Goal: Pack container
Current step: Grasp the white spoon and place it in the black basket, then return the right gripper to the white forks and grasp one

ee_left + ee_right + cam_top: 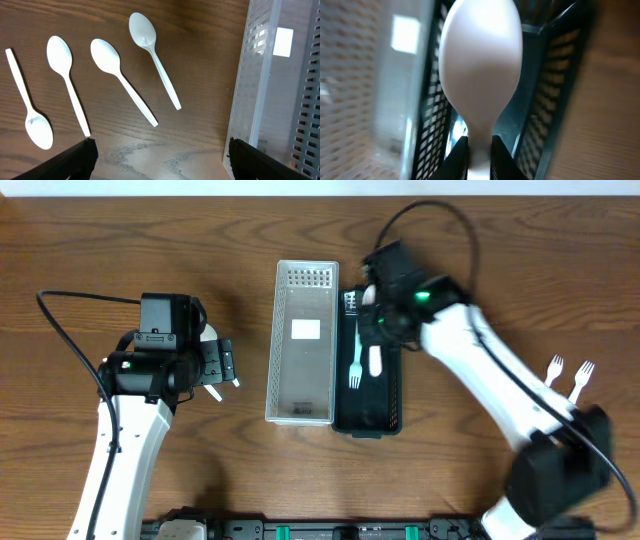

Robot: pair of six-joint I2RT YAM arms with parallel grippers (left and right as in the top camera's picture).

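Note:
My right gripper [378, 320] [480, 156] is shut on the handle of a white plastic spoon [480, 65] [375, 361] and holds it over the black mesh container [392, 395] [547, 75]. A pale fork [355, 365] lies inside that black container. The clear grey container [303, 345] [280, 100] stands just left of it and looks empty. My left gripper [222, 366] [160, 160] is open and empty above the table, left of the grey container. Several white spoons [122, 80] lie on the wood ahead of it; my left arm hides them from overhead.
Two white forks [568, 375] lie on the table at the far right, beside my right arm's base. The two containers stand side by side, touching, in the middle of the wooden table [480, 480].

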